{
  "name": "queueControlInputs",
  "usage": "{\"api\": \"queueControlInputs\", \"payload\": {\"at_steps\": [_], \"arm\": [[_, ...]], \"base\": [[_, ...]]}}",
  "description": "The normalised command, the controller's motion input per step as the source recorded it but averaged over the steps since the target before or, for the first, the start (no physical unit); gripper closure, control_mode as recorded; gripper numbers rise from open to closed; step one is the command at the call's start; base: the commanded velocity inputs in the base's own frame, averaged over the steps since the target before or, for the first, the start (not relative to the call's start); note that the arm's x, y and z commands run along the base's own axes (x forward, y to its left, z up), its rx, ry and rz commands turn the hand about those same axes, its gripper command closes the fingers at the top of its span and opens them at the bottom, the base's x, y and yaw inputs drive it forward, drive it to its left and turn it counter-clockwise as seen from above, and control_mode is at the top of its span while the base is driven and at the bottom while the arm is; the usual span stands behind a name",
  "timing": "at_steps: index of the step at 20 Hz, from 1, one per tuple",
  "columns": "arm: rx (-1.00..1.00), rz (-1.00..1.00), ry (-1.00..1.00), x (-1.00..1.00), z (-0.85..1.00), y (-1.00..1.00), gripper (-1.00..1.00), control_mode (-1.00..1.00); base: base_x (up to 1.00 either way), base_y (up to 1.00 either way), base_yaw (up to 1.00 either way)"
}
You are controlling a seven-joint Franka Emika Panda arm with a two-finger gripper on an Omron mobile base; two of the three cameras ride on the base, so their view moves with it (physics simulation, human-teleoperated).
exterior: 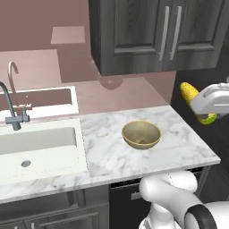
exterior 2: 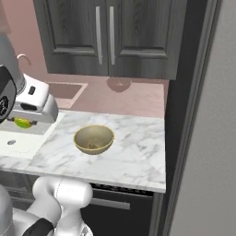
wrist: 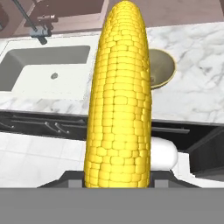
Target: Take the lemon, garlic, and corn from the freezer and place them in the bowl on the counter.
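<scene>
Scanning from the left: sink [exterior: 40,147] with its faucet [exterior: 11,109] sits in the white marble bench [exterior: 107,167], basin bare. Not part of the job; just marks the bench's left end.

Middle of the bench: the bowl [exterior: 141,134], tan-yellow, upright, mouth open to the ceiling, standing on bare marble with room all round it. A small dark speck lies at its bottom in both base views; cannot tell what it is. Neither lemon nor garlic can be made out in it.

Above: dark wood-grain cabinets [exterior: 156,31], doors closed.

Right edge of the left base view: the corn [exterior: 189,92], carried in the air in front of the bench, higher than the bowl and well apart from it. The claw [exterior: 206,112] has the cob clamped by its lower part, white hand covering the middle. In the hand view the cob [wrist: 119,96] runs straight out along the hand's axis, its base wedged between the fingers, so the grip appears firm and lengthwise. The bowl [wrist: 162,66] peeks out just behind it there.

Far right in the right base view: the freezer [exterior 2: 212,138], a flat grey front.

Judgement: corn is in transit toward the bowl. The cob is about as long as the bowl is wide, so it probably needs lowering close before release.
</scene>
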Motion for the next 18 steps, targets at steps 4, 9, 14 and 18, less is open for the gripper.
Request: {"api": "queueControlInputs", "payload": {"at_steps": [4, 9, 14, 18], "arm": [[0.00, 0.03, 0.01, 0.18, -0.77, -0.15, 1.00, -1.00], [0.00, 0.05, 0.08, 0.10, -0.89, -0.11, 1.00, -1.00], [0.00, 0.06, 0.02, 0.43, -0.20, -0.04, 1.00, -1.00], [0.00, 0.02, 0.10, 0.72, 0.00, 0.05, 1.00, -1.00]], "base": [[0.00, 0.00, 0.00], [0.00, 0.00, 0.00], [0.00, 0.00, 0.00], [0.00, 0.00, 0.00]]}}
